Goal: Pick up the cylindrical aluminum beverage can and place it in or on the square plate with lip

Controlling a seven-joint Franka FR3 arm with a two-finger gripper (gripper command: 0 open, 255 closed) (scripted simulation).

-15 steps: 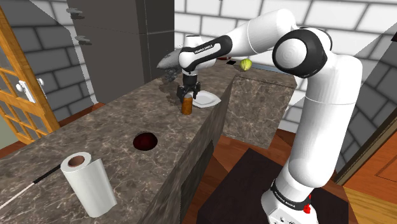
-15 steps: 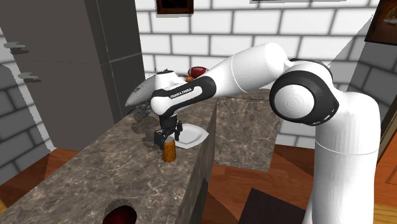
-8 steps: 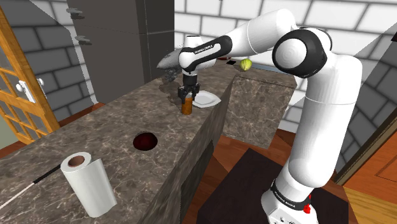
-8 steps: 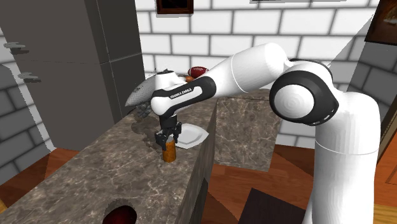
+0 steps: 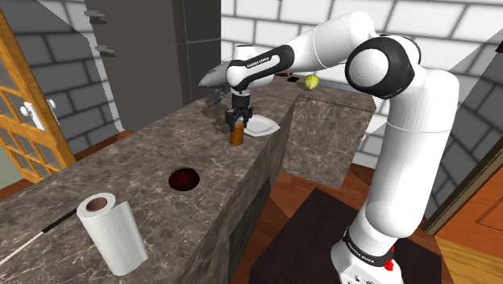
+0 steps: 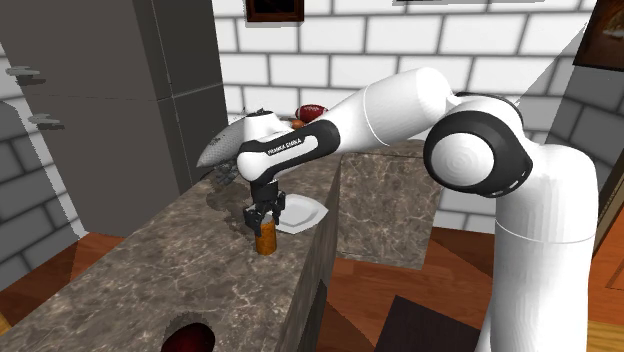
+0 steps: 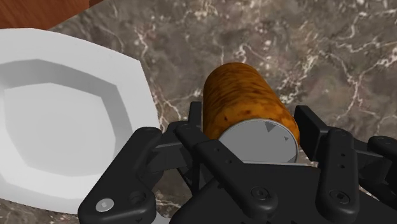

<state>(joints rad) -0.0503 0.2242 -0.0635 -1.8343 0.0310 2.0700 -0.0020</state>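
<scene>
Can (image 5: 236, 135): brown mottled cylinder with a grey lid, upright on the dark marbled counter (image 5: 145, 161), just beside the white square plate (image 5: 262, 127). Tool (image 5: 237, 121): black, pointing down over the can, set wide open, its two fingers (image 7: 194, 130) on either side of the can's upper part, not yet closed on it. Also on the counter: paper towel roll (image 5: 113, 234), upright, well apart from the can.

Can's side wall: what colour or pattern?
The can is mottled orange-brown with a grey end, clearest in the wrist view.
</scene>
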